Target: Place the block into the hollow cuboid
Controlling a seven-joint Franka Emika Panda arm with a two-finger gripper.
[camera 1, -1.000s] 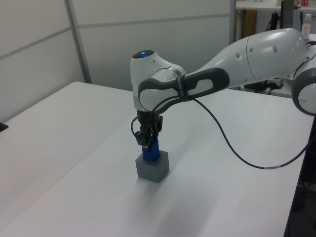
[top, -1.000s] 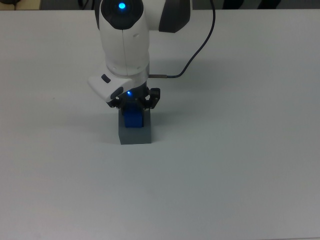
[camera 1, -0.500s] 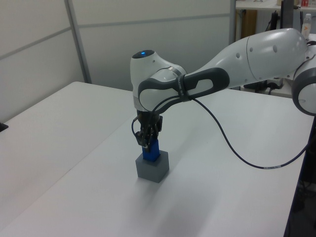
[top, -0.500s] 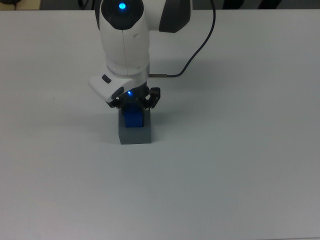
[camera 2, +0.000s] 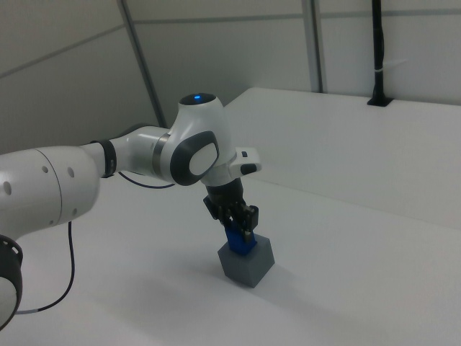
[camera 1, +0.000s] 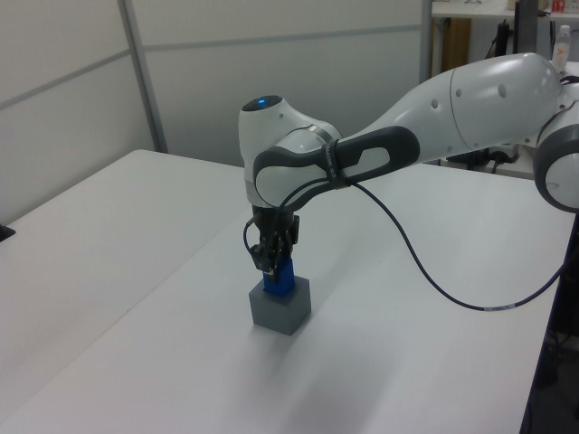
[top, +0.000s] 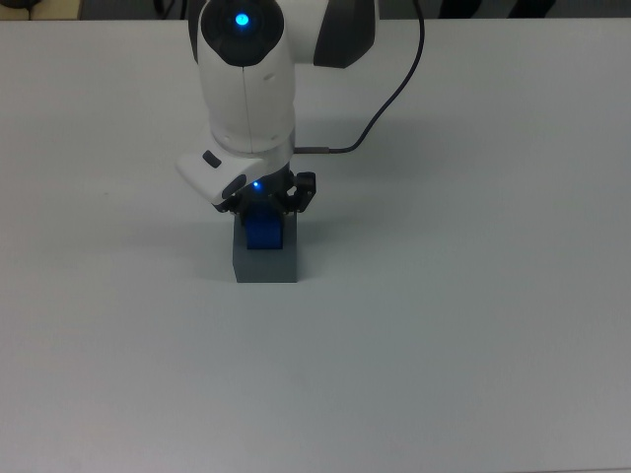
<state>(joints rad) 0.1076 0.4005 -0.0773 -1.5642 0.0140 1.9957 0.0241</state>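
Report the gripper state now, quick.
Gripper: shut on the blue block, which sits partly down in the grey hollow cuboid.

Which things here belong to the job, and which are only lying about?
Belonging to the job:
- blue block, standing partly in the box's recess
- grey hollow box
- pincer, at the block's top

Only lying about:
- black cable trailing from the arm
- white table
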